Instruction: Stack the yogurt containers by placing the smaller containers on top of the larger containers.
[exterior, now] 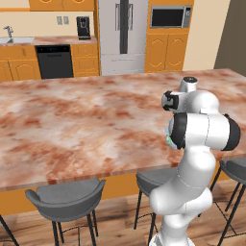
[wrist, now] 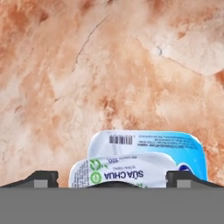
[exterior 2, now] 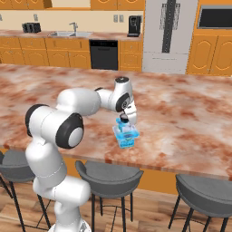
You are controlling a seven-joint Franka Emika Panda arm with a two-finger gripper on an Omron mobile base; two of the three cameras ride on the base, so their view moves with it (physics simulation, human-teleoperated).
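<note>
Marbled reddish counter [wrist: 109, 65] fills our hand view; stacked light-blue boxy yogurt packs [wrist: 144, 159] sit bottom centre, between our wide-open, empty gripper [wrist: 111, 180] tips.

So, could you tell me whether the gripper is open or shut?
Open: the gripper fingertips stand wide apart, either side of the yogurt packs.

Bright, even, rendered light fills the kitchen, with no glare. The marble counter [exterior: 72, 125] casts no clear shadow onto the stools [exterior: 67, 199] beneath it. Textures look slightly blurred and low-resolution.
</note>
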